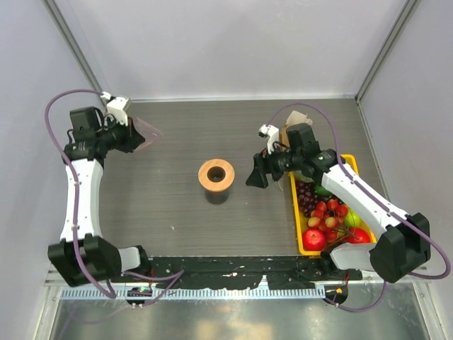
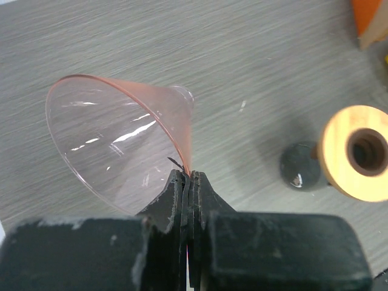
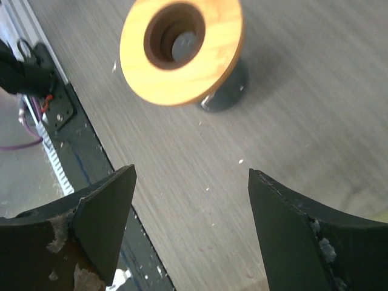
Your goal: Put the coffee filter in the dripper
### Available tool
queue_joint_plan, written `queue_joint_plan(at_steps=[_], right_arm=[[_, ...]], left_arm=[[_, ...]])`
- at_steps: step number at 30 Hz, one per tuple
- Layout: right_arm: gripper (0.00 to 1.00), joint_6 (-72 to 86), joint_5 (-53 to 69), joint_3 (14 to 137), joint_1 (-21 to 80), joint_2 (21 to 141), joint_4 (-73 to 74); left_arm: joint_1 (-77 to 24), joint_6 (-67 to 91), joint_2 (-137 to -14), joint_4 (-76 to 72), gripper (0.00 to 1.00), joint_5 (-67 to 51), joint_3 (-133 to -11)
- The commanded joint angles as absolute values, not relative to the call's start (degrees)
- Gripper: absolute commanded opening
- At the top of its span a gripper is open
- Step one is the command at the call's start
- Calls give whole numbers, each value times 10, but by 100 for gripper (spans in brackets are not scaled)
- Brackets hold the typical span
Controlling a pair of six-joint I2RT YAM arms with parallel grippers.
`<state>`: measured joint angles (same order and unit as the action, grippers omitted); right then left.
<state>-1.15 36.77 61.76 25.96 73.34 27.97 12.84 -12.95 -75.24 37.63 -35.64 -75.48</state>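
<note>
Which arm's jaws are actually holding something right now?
The left gripper: its jaws are shut on the rim of the clear pink-tinted funnel. The right gripper stands open and empty.

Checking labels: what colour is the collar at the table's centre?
Orange-brown collar, dark centre; clearest in right wrist view.

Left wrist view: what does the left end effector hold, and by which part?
The left end effector is shut on the clear pinkish cone, pinching the thin wall at its wide rim. The right end effector is open and holds nothing.
</note>
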Motion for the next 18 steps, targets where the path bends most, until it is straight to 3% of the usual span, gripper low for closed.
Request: queue_joint_plan(at_steps=[1, 18], right_arm=[[77, -38, 350, 610, 307, 747, 282], [56, -56, 317, 708, 383, 888, 298]], left_arm=[[113, -133, -682, 387, 0, -391, -723], [78, -116, -578, 440, 0, -422, -712]])
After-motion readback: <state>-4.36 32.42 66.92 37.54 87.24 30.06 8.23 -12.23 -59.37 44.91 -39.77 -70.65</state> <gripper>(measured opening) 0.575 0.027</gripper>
